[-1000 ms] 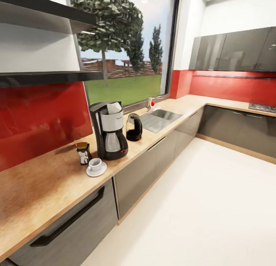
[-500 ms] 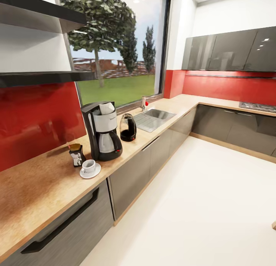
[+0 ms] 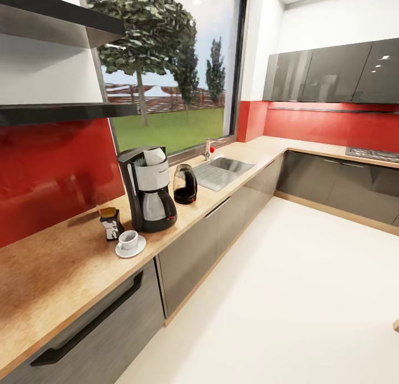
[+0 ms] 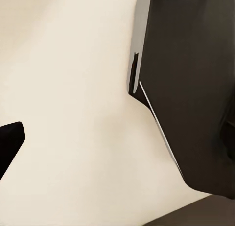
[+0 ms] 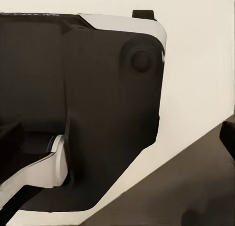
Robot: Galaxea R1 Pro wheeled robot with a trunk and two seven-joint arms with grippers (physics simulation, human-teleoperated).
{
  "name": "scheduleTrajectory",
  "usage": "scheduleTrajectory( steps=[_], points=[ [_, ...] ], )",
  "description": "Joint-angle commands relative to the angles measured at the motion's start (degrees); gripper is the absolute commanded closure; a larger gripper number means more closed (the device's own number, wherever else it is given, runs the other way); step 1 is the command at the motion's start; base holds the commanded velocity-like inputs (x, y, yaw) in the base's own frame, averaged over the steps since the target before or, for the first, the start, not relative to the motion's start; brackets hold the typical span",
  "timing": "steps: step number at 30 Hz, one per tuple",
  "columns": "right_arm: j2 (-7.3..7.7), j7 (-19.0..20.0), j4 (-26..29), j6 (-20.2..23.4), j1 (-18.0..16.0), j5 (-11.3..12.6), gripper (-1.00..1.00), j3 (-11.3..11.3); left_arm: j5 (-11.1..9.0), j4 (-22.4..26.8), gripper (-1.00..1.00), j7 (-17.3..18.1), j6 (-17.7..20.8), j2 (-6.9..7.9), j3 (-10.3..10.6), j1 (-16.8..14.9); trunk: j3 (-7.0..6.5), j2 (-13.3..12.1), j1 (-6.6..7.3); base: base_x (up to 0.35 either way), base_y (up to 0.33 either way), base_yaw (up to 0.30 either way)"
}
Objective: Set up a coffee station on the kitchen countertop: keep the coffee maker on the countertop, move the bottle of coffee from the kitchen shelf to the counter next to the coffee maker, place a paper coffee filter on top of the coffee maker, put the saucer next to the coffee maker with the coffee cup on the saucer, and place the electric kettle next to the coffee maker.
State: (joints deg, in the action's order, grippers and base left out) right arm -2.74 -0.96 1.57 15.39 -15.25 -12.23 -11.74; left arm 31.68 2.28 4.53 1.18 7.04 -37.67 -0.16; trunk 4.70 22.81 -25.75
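Observation:
In the head view the black and silver coffee maker (image 3: 148, 190) stands on the wooden countertop (image 3: 55, 273), with a white paper filter (image 3: 155, 155) sticking up from its top. The dark electric kettle (image 3: 185, 184) stands just right of it. On its left are the small dark coffee bottle (image 3: 111, 223) and a white cup (image 3: 128, 240) on a white saucer (image 3: 141, 245). The left wrist view has one dark fingertip (image 4: 7, 143) at the picture's edge, over pale floor beside my own dark body. The right wrist view likewise has a fingertip (image 5: 228, 135) at its edge. Nothing is between the fingers.
A sink (image 3: 227, 165) with a faucet (image 3: 208, 149) lies further along the counter under the window. Dark wall shelves (image 3: 61, 112) hang above the red backsplash. The counter turns a corner towards a hob (image 3: 377, 154). Pale open floor (image 3: 288, 295) spreads to the right.
Between the oldest frame and half a second ago the whole head picture shifted, so the camera moved. Since then the view holds still. Nothing on the counter has moved.

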Motion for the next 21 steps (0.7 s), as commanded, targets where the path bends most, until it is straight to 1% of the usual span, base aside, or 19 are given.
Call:
scheduleTrajectory(
  steps=[1,6,8,10,13,21],
  points=[
    [0.02,-0.1,0.1,-1.8,0.0,-0.6,-1.00,-0.5,0.5,0.1,-1.00,0.3,0.1,-0.01,-0.6,0.0,0.12,0.1,-0.03,0.000,0.000,0.000],
    [0.51,-0.1,0.1,-12.4,0.0,-0.6,-1.00,-0.5,0.5,0.1,-1.00,0.2,0.2,0.06,-0.8,0.0,0.12,0.1,-0.03,0.000,0.000,0.000],
    [0.54,-0.1,0.2,-15.5,0.0,-0.5,-1.00,-0.5,0.5,0.1,-1.00,0.2,0.2,0.09,-0.8,0.0,0.12,0.1,-0.03,0.000,0.000,0.000],
    [0.51,-0.1,0.2,-17.6,0.0,-0.5,-1.00,-0.5,0.5,0.1,-1.00,0.2,0.2,0.13,-0.8,0.0,0.12,0.1,-0.03,0.000,0.000,0.000],
    [0.60,-0.1,0.2,-19.0,0.0,-0.5,-1.00,-0.5,0.5,0.1,-1.00,0.2,0.2,0.14,-0.7,0.0,0.12,0.1,-0.03,0.000,0.000,0.000],
    [0.60,-0.1,0.2,-19.2,0.0,-0.5,-1.00,-0.5,0.5,0.0,-1.00,0.2,0.2,0.15,-0.7,0.0,0.12,0.1,-0.03,0.000,0.000,0.000]
  ],
)
